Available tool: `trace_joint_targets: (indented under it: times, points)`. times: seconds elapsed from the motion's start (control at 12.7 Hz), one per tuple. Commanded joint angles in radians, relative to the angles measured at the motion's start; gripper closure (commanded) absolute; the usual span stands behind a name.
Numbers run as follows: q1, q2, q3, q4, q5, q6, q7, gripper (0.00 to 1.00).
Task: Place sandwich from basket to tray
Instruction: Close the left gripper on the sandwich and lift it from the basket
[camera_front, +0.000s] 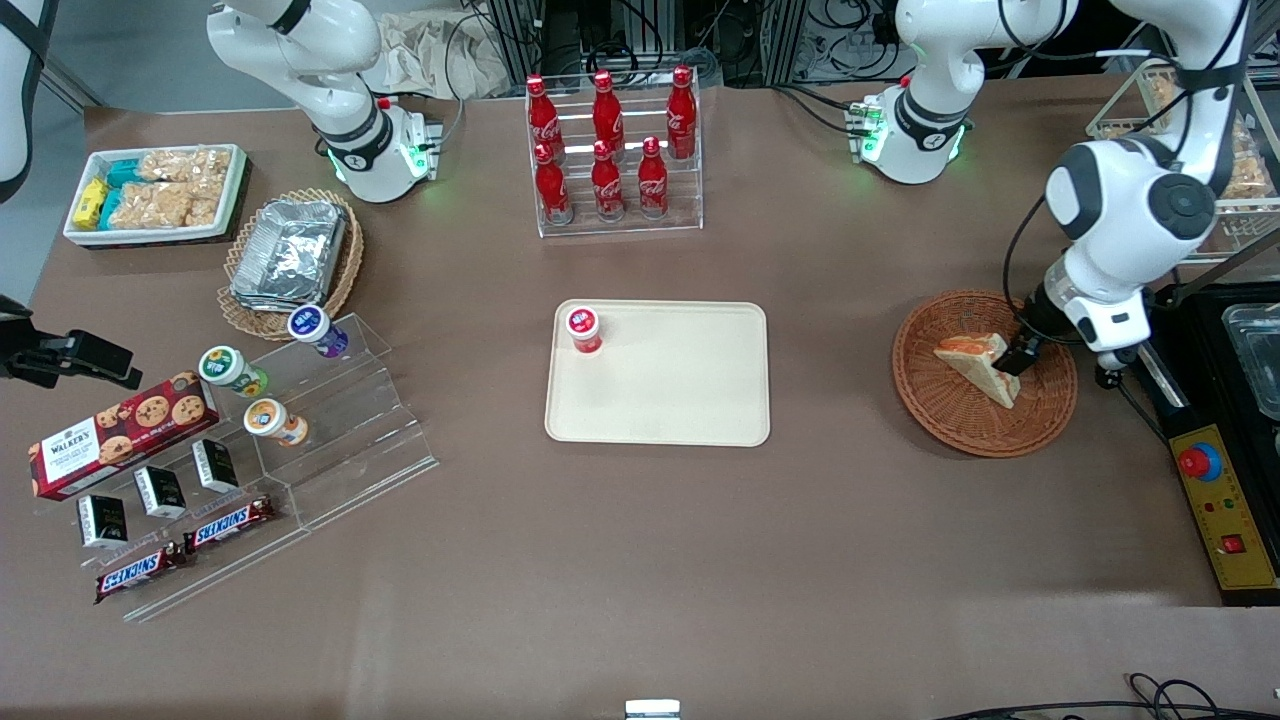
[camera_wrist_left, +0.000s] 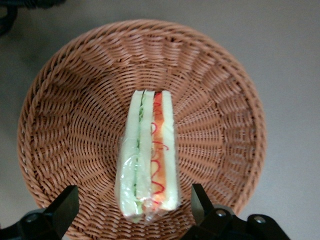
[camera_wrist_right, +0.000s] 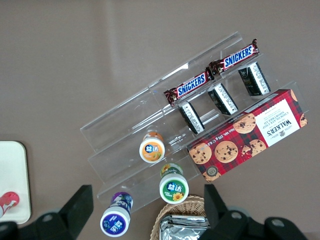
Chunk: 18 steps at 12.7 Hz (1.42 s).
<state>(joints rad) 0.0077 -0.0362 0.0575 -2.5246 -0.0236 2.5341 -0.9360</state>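
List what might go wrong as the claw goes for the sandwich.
The claw is open, still above and short of the sandwich in the basket. The sandwich is wrapped in clear film, so the fingers may slip or squash the soft bread. On the tray, a red-capped bottle stands in one corner; a careless drop could topple it.

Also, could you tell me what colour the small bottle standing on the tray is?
Red, with a red-and-white cap: the small bottle on the tray shows best in the front view.

The brown table (camera_front: 640, 560) carries the tray (camera_front: 690, 400), basket (camera_front: 950, 420), bottle rack (camera_front: 615, 215) and acrylic steps (camera_front: 340, 450); the gripper (camera_front: 1022, 355) hangs over the basket.
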Motion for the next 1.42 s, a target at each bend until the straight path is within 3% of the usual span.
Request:
trace_joint_targets:
  times: [0.0,0.39,0.47,0.55,0.63,0.94,1.34]
  points:
    - [-0.003,0.027,-0.004,-0.063,-0.007,0.116,-0.020,0.00]
    - [-0.009,0.100,-0.005,-0.117,-0.007,0.259,-0.020,0.03]
    - [-0.009,0.105,-0.007,-0.115,-0.007,0.261,-0.023,0.21]
    - [-0.009,0.105,-0.007,-0.114,-0.007,0.261,-0.024,0.54]
    - [-0.009,0.104,-0.007,-0.111,-0.007,0.261,-0.024,0.97]
    - [-0.012,0.040,-0.037,-0.077,0.001,0.194,-0.006,1.00]
    - [-0.011,-0.111,-0.074,0.137,0.014,-0.257,0.046,1.00]
